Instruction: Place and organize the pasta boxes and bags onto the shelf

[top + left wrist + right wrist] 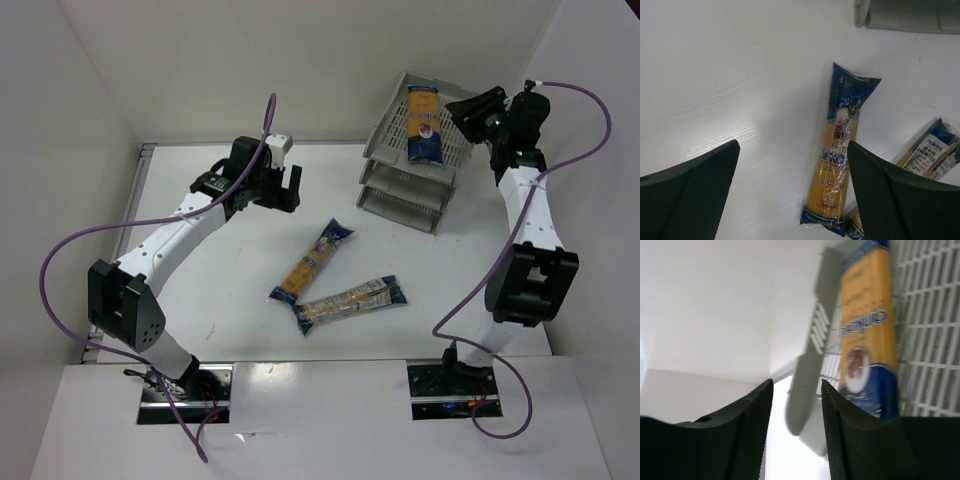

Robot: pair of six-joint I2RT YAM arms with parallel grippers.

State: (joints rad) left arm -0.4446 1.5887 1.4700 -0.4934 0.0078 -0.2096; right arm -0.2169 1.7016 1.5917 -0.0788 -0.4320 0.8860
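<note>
The left gripper (793,150) has its jaws spread wide with nothing in them and hangs above the table (210,270). Under it, nearer its right finger, the diagonal packet (312,262) lies flat. The second packet (350,303) lies closer to the arm bases, and its left end meets the diagonal packet's near end. The right gripper (796,385) has its jaws parted and empty, and sits at the right rim of the shelf (398,208), beside the top tier. The third packet (423,125) lies lengthwise in that tier, with mesh floor exposed on both sides of it. Open table surface separates the left gripper from the shelf. The walls (300,60) bound the table at the rear and on both sides.
</note>
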